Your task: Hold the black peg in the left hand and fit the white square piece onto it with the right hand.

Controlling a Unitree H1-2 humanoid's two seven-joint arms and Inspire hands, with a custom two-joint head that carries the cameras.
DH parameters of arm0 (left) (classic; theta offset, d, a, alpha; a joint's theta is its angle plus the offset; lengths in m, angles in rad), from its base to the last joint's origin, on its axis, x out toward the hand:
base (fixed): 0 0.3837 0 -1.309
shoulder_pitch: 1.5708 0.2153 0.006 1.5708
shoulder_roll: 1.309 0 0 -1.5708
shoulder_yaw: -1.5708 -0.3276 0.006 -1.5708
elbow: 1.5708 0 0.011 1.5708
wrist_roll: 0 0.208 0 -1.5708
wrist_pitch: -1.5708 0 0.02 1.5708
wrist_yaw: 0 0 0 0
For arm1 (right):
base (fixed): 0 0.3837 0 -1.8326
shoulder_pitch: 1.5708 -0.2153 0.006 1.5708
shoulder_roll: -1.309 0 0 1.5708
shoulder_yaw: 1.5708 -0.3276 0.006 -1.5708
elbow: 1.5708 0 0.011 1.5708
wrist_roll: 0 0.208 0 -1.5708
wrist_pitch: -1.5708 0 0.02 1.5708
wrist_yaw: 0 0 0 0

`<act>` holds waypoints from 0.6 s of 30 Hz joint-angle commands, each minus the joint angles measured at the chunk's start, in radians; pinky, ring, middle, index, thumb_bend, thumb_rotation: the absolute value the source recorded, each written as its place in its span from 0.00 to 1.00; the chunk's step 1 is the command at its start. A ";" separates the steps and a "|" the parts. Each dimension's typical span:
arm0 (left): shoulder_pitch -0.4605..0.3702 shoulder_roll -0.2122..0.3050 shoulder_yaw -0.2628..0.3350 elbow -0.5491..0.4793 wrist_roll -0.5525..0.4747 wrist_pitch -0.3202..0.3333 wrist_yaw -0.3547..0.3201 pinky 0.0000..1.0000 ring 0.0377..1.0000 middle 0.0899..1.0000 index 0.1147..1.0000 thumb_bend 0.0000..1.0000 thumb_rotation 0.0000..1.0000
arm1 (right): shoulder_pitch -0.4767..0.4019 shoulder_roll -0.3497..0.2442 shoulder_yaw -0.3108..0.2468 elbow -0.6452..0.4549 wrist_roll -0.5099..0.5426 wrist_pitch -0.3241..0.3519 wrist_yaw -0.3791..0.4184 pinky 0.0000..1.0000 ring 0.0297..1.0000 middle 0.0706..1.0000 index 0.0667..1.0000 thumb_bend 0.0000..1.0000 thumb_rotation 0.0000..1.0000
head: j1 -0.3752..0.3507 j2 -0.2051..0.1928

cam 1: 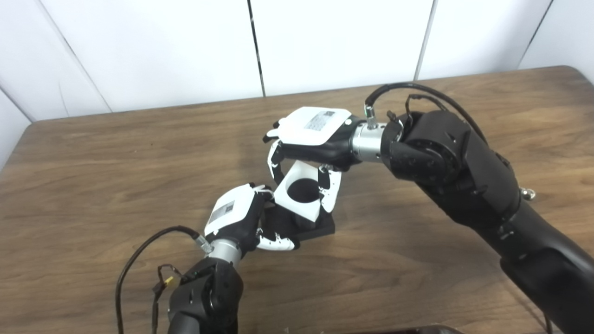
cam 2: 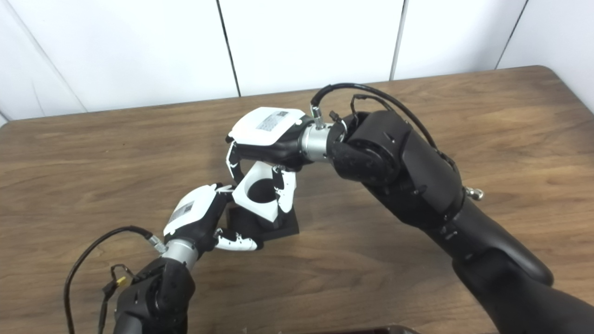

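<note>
Right hand (cam 1: 308,139) is closed on white square piece (cam 1: 301,195), part-seated over black peg (cam 1: 308,225) gripped by left hand (cam 1: 241,218); pressing down is judged next.

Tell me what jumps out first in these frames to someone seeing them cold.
Mid-table, the right hand reaches in from above, shut on the white square piece, whose round hole sits over the black peg. Just below-left, the left hand grips the peg's black base on the wooden table.
</note>
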 commanded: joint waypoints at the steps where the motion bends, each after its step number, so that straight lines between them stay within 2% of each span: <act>1: 0.025 -0.001 -0.022 0.019 -0.005 0.004 -0.025 1.00 1.00 0.91 0.42 0.52 0.06 | -0.022 -0.006 -0.010 -0.006 -0.005 -0.023 -0.024 1.00 0.95 0.75 0.45 0.52 0.13 | 0.000 0.002; 18: 0.027 -0.019 -0.017 0.013 0.005 0.004 -0.034 1.00 1.00 0.91 0.42 0.52 0.06 | -0.035 -0.008 -0.024 0.073 0.002 -0.067 -0.059 1.00 0.94 0.75 0.45 0.52 0.13 | 0.003 0.009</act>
